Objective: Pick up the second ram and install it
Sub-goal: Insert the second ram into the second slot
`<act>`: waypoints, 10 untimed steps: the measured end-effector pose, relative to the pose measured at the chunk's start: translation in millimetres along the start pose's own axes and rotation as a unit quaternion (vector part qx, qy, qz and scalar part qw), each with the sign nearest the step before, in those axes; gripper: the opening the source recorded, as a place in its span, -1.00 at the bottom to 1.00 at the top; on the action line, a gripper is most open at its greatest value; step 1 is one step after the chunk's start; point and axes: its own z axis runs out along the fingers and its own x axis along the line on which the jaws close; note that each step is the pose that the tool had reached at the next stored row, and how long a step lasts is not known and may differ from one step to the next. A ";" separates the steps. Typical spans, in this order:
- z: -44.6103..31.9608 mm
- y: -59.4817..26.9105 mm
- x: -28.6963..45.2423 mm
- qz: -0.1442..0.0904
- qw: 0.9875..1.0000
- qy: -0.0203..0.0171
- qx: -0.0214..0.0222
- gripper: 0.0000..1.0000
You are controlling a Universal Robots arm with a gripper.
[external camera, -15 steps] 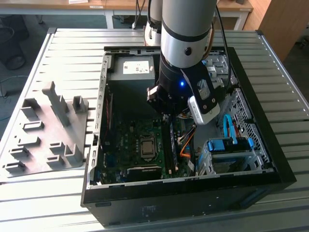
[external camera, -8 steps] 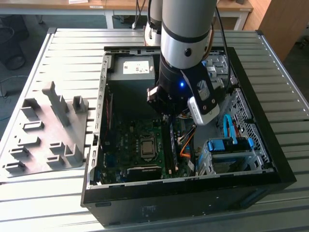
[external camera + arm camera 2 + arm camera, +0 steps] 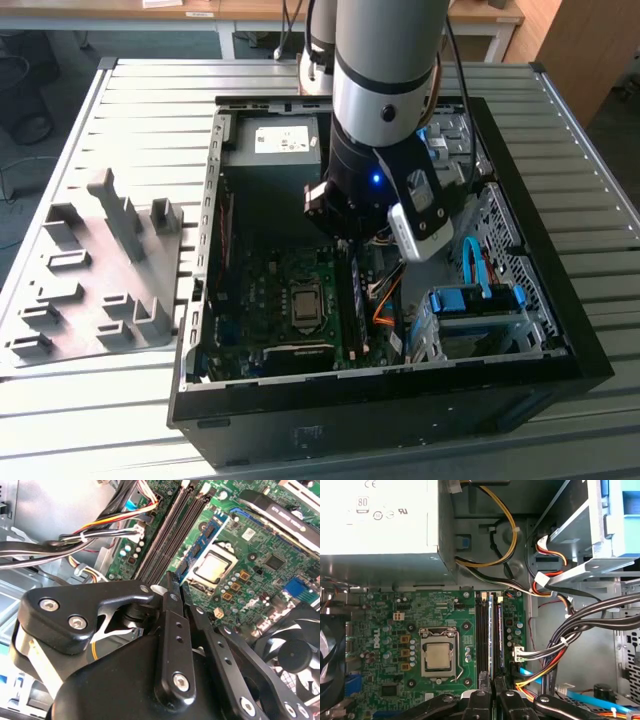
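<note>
The second ram [image 3: 492, 635], a slim stick with a pale bluish label, is held upright above the long black motherboard sockets [image 3: 481, 635] beside the processor [image 3: 439, 656]. In the second wrist view its labelled side [image 3: 202, 542] runs away from my fingertips. My gripper [image 3: 492, 692] holds the stick's near end, fingers apart with the stick visible between them [image 3: 175, 577]. In the exterior view the gripper [image 3: 352, 245] hangs inside the open computer case above the ram [image 3: 354, 295].
A grey plastic tray [image 3: 90, 270] with upright slots lies at the exterior view's left, outside the case wall [image 3: 205, 250]. The power supply [image 3: 375, 520], cable bundles [image 3: 570, 630], a fan [image 3: 295, 652] and a blue drive cage [image 3: 470, 305] crowd the sockets.
</note>
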 end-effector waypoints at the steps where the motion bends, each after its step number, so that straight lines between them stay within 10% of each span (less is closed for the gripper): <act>1: 0.5 0.0 0.0 0.000 1.000 0.000 0.000 -0.73; 10: 5.6 -0.4 0.2 0.000 1.000 0.000 0.000 -0.73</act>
